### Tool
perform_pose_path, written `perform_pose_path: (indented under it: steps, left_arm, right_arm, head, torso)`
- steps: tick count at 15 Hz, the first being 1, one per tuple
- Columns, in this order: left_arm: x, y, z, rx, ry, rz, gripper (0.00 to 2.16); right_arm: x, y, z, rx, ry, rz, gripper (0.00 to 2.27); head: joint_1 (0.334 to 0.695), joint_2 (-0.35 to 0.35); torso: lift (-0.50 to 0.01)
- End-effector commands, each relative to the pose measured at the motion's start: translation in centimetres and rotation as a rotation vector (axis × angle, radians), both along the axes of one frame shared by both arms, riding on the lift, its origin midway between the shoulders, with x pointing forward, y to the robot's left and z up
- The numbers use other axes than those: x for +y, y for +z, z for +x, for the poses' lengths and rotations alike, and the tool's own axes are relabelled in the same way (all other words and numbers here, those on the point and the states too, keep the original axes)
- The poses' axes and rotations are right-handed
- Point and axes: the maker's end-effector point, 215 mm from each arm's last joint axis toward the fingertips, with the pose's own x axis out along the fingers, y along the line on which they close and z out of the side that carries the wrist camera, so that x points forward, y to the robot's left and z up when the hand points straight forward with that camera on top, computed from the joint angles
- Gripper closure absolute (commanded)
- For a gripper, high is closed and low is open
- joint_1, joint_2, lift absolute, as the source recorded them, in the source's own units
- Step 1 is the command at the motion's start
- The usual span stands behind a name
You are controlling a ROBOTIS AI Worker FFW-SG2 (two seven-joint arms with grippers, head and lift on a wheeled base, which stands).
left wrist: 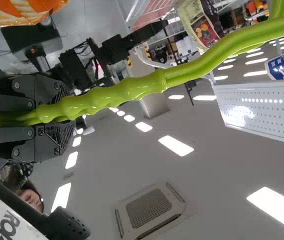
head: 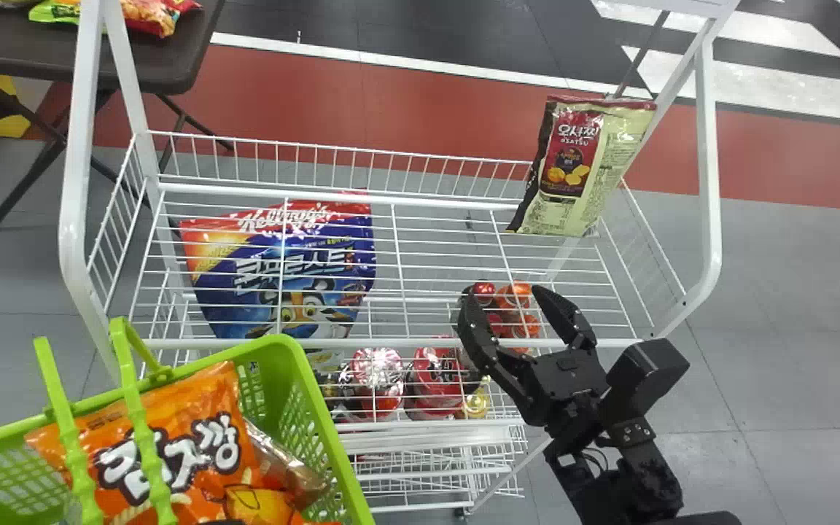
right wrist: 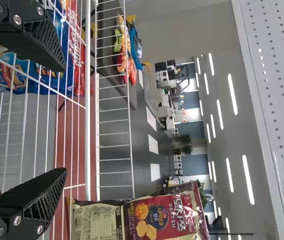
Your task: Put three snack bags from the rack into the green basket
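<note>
Open floor borders rack; right claw apart; left claw clamped on basket handle.

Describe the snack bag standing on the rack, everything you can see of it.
The snack bag stands roughly upright on the wire shelf, towards the right end. It is glossy, film-like packaging in cream and dark tones, with a red printed panel picturing round yellow pieces and a flat seal along the top. It looks closed and full. The open right pincer is apart from it.
</note>
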Motion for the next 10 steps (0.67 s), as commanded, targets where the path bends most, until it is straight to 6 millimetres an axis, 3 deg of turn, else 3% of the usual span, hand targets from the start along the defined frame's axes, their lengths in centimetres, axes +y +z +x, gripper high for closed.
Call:
perform_pose_path:
  steps: [1,10]
  left_arm:
    - [0.03,-0.12,-0.04,0.006,0.002,-0.006,2.15]
    - [0.03,-0.53,-0.04,0.014,0.004,-0.007,2.15]
  right_arm:
    - [-0.9,-0.05,0.03,-0.002,-0.019,0.002,0.11]
    - [-1.74,-0.28,-0.14,0.008,-0.031,0.024,0.12]
  head:
    - [0.695,-0.255]
    - [0.695,-0.284]
  torso:
    - [0.0]
    - [0.0]
